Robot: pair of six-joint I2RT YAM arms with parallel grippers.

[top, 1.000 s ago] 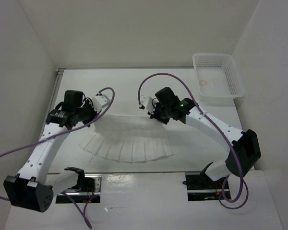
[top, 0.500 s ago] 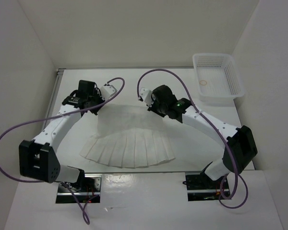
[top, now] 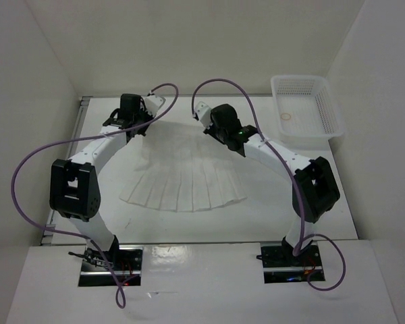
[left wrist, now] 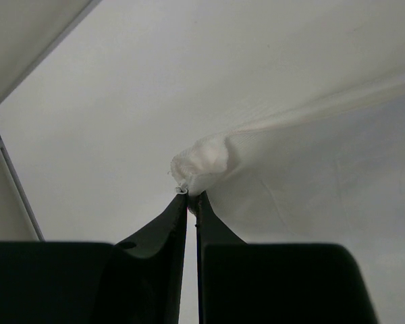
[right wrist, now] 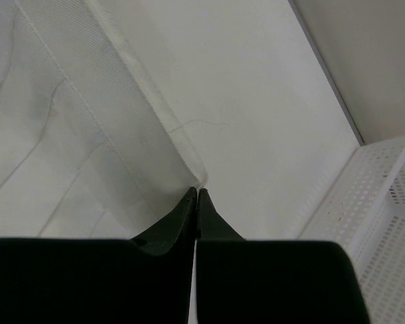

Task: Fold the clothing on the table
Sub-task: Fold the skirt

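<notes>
Pinching a far corner of the pleated skirt (top: 185, 179) each, the left gripper (left wrist: 189, 196) and right gripper (right wrist: 197, 191) should move level and together so pleats lie flat.

I count one piece of clothing (top: 185, 179), one mesh basket (top: 335, 115) holding one small ring (top: 287, 117), one table (top: 277, 209) and two arms (top: 98, 145) (top: 277, 152).

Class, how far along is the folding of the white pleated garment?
Done: the left claw and right claw are each shut on a top corner of the white pleated fabric garment. In hand: its top edge is stretched between them. Left: no fold shows; the fanned hem lies spread on the flat white table.
</notes>
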